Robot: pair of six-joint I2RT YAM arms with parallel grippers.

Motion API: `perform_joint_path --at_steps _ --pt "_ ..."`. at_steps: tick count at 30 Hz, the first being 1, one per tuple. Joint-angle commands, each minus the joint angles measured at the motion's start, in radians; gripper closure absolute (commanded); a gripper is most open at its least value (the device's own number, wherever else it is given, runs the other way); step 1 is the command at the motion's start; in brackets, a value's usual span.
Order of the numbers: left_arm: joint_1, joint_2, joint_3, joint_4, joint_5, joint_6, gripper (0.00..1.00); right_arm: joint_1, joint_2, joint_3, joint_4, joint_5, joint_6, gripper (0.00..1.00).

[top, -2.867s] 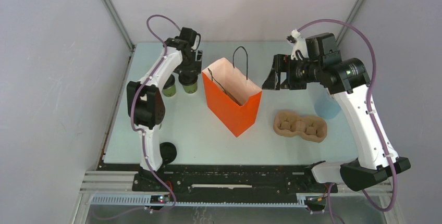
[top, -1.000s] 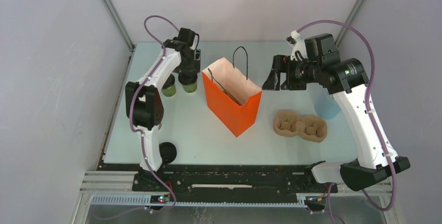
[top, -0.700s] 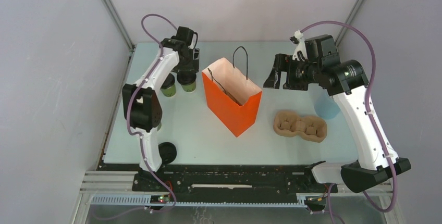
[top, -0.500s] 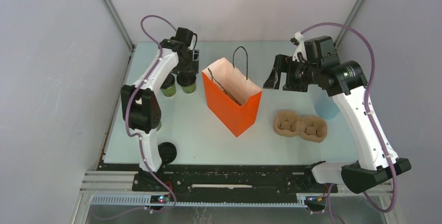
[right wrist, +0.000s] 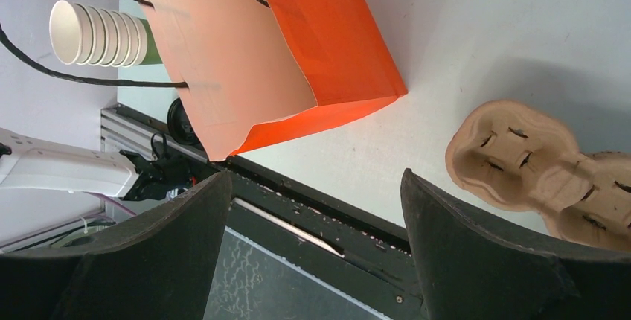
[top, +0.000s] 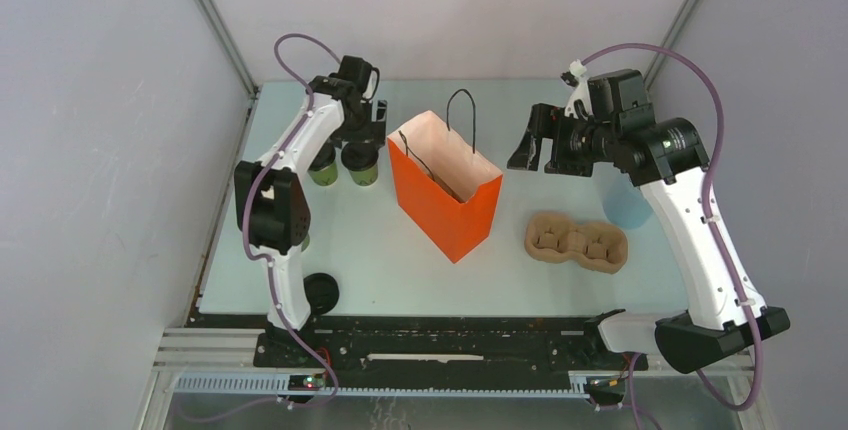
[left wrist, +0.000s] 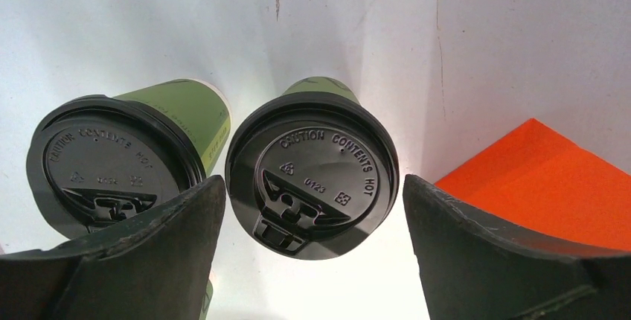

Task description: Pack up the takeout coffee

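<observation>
Left gripper point(left wrist: 312, 193): fingers point(left wrist: 149, 260) spread wide, one either side of a cup point(left wrist: 320, 149), its black lid between them. No contact that I can make out, and nothing is held. Second cup point(left wrist: 111, 164) stands just beside the first, lids nearly touching. Both are upright on the table point(top: 370, 250) at far left, left of the bag point(top: 445, 195).

Right gripper point(right wrist: 312, 178): fingers also wide, empty, hanging in the air right of the bag's mouth.

Changed: very little. Over the last seconds the left wrist has shuffled slightly but kept over the same cup. The right gripper has drifted a touch away from the bag. Cups, bag and carrier point(top: 577, 242) lie where they were. My reading: the left arm is lining up and the grasp is not yet made. Packing has not begun, as the carrier's pockets are bare.

Views:
- Left wrist shows the lid centred between the fingers, and an orange corner of the bag close by. From the top, the wrist hides that gap.
- Right wrist shows the bag's pale inside, and a lidless stack point(right wrist: 104, 33) standing upright beyond. From the top, the left arm mostly hides that stack.
- Top alone gives the layout: cups left, bag middle, carrier right.
</observation>
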Motion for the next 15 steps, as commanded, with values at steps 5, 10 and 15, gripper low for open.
perform_joint_path --at_steps 5,10,15 --pt "-0.001 -0.048 -0.049 -0.009 -0.003 0.019 0.06 -0.015 -0.031 -0.008 0.029 -0.009 0.009 0.08" --pt "-0.001 -0.056 -0.065 -0.006 -0.015 0.019 0.06 -0.020 -0.034 -0.007 0.031 -0.018 0.010 0.08" --pt "-0.001 -0.054 -0.044 -0.002 -0.029 0.019 0.09 -0.023 -0.035 -0.015 0.033 -0.025 0.010 0.09"
